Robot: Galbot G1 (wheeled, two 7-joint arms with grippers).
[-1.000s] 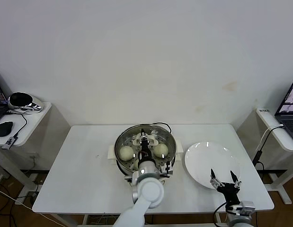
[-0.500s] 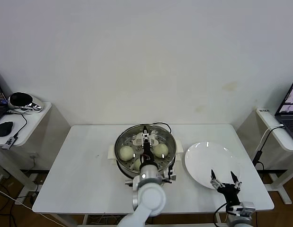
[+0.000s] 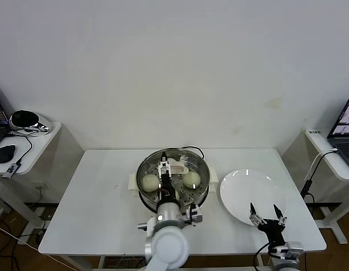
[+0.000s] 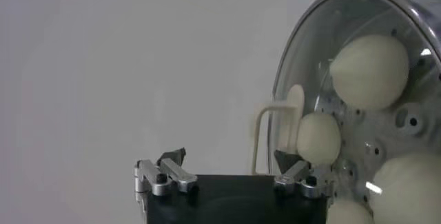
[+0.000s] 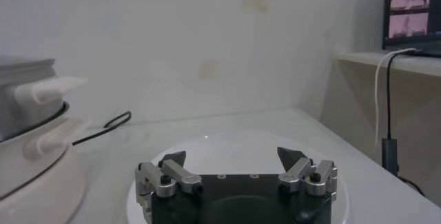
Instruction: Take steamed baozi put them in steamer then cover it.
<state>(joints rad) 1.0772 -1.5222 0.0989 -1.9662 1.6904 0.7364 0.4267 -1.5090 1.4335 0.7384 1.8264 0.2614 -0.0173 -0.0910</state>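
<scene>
Between the fingertips of the left gripper [image 3: 164, 169] [image 4: 229, 158] nothing is held: the two fingers stand wide apart, poised above the cover [image 3: 180, 158], which sits seated on the steamer [image 3: 140, 172] at the middle of the table [image 3: 95, 197]. The cover's cream handle [image 3: 179, 167] [image 4: 272, 132] lies just off to the robot's right of the fingers, close by one fingertip and outside the gap, and its long axis seems to run roughly across the table from left to right. Under the glass the steamed baozi [image 3: 150, 182] [image 4: 368, 72] rest on the perforated tray; the left wrist view shows four. Both placing and covering look done, so what remains is probably for this arm to lift clear without catching the handle beside it. A second ago the same fingers were pinched on that handle over the pot's centre; since then they have opened and the gripper has slid towards the robot's left and a little nearer its body, leaving the cover where it was. Well apart on the right, the right gripper [image 3: 267, 216] [image 5: 233, 160] hangs with fingers spread over the near edge of the white plate [image 3: 242, 186], unmoved.
</scene>
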